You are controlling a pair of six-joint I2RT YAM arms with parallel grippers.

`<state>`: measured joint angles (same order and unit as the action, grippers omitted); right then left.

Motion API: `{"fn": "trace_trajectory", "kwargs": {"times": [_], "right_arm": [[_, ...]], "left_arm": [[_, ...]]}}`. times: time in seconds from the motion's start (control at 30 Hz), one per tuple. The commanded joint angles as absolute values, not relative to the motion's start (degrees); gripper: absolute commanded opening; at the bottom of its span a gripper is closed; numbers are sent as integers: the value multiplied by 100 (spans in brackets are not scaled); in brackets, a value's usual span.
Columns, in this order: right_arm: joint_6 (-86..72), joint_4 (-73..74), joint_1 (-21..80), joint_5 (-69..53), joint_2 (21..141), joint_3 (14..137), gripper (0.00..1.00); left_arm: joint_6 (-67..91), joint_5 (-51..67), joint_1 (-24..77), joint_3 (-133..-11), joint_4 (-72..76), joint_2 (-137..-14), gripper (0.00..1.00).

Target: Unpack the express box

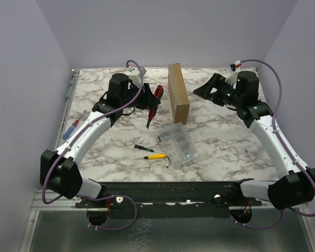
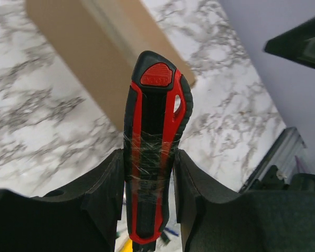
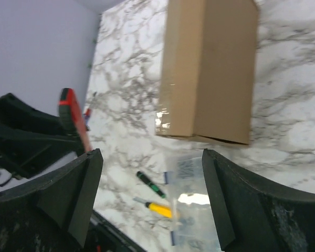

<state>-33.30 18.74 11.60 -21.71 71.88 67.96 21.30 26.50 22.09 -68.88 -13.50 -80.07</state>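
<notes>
The express box (image 1: 178,97) is lying shut toward the back of the marble table (image 1: 226,142), roughly midway between the two arms, its long side running away from the bases, and a glossy strip that looks like tape is showing at its near end in the right wrist view. Just to its left, the left gripper (image 2: 149,184) is clamping a red-and-black utility knife (image 2: 155,131) around the handle, fingers pressing both flanks; whether the blade is extended I cannot tell. On the box's other side the right gripper (image 3: 152,194) is hanging spread wide and holding nothing, clear of the cardboard. Nearer the bases, a clear compartment case (image 1: 178,145), a small green-black screwdriver (image 1: 142,148) and a yellow-handled tool (image 1: 156,156) are lying loose. The likely trouble from here: with nothing bracing the box, a knife stroke along the seam could be pushing it sideways instead of cutting, and the handle, gripped only at its middle, could be twisting between the fingers under load. A deep stroke also risks scoring whatever is inside.
</notes>
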Motion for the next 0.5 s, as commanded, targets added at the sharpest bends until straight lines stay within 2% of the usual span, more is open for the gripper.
{"fn": "trace_trajectory", "kwargs": {"times": [0.0,0.2,0.37,0.47], "right_arm": [[-4345,1826,1807,-1800,7379,7379,84],[-4818,2731,2408,-641,8007,8242,84],[-5058,3519,2484,300,8182,8440,81],[-5118,3473,2506,449,8012,8213,76]], "left_arm": [[2558,2423,2984,-7067,-430,-8127,0],[2282,1058,3938,-7480,-549,-8462,0],[2153,616,4353,-7730,-633,-8615,0],[2093,464,4445,-7760,-637,-8644,0]]}}
